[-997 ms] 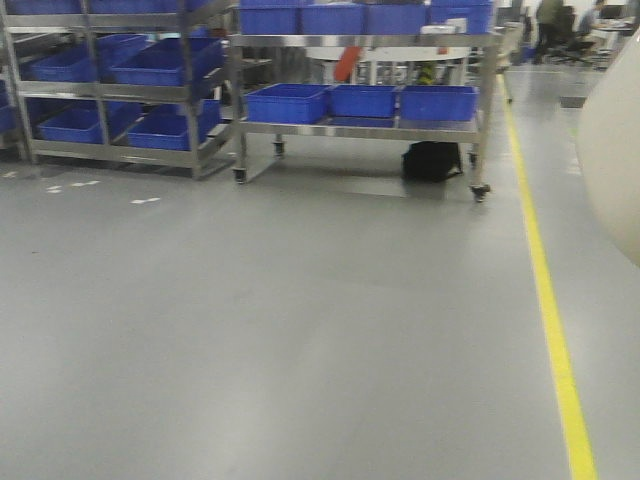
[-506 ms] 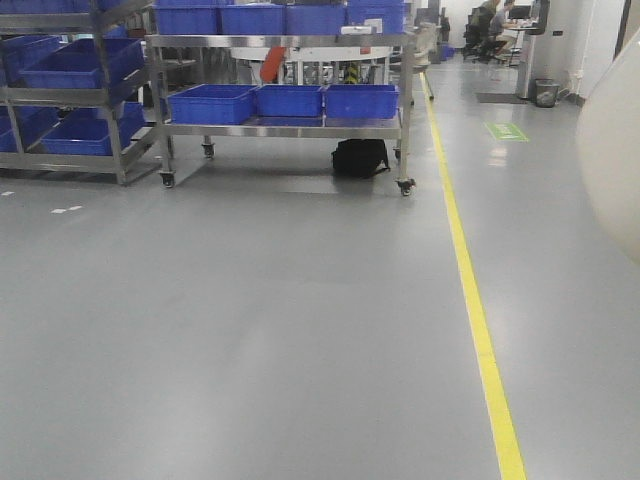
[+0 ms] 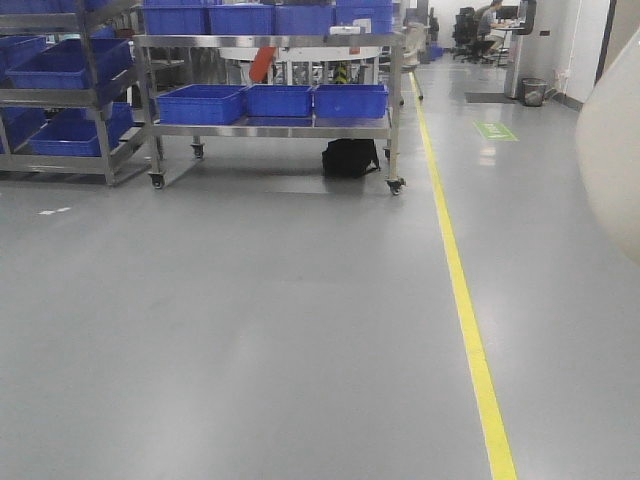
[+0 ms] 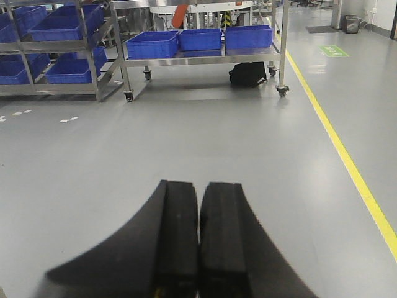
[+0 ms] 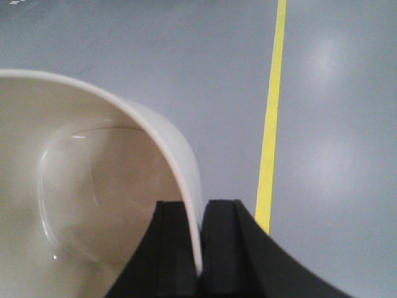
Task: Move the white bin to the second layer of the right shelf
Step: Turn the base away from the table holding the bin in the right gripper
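Note:
The white bin [image 5: 93, 186] is held in the air over the grey floor; my right gripper [image 5: 200, 214] is shut on its rim, one finger inside, one outside. Its cream outer wall [image 3: 612, 165] fills the right edge of the front view. My left gripper [image 4: 200, 195] is shut and empty, pointing out over the bare floor. The roller-lane shelf level is out of view.
A wheeled steel rack [image 3: 270, 128] with blue crates [image 3: 280, 100] stands ahead, a black bag [image 3: 350, 158] under it. A second rack with blue crates [image 3: 60, 110] is at far left. A yellow floor line [image 3: 462, 300] runs ahead on the right. A person sits at a far desk [image 3: 490, 20].
The front view has swung right: the racks slid left in the picture and the yellow line moved toward the centre. The bin stays at the right edge.

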Robot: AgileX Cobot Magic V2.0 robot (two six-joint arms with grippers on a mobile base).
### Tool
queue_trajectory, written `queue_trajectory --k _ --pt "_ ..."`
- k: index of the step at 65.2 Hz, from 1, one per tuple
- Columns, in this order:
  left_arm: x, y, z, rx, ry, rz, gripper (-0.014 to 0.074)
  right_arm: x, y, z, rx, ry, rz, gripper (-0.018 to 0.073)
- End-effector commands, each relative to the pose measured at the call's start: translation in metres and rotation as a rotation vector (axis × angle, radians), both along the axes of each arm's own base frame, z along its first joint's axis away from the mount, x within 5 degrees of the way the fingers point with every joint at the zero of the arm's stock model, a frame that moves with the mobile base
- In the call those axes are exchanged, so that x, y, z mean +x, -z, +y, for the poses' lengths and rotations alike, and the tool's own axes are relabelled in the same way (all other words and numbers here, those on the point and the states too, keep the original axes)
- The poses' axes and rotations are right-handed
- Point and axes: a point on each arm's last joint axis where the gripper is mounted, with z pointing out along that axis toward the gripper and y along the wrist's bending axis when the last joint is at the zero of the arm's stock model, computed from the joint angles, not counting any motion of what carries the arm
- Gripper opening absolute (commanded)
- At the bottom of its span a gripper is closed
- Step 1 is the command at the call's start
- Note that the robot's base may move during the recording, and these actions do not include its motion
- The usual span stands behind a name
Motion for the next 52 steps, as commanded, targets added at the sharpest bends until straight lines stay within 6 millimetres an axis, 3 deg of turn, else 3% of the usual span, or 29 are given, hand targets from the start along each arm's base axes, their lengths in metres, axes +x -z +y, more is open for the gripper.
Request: queue_trajectory --k 1,52 --pt "0.0005 0.0038 -0.0004 -0.010 0.005 -0.064 0.0085 0.0021 -0.0179 0.0001 0.016 0.003 -0.121 0.0048" --pt "0.0005 0.0038 -0.0004 -0.010 0.005 -0.064 0.0085 0.0021 -0.0179 0.0001 0.016 0.003 -0.121 0.0048"
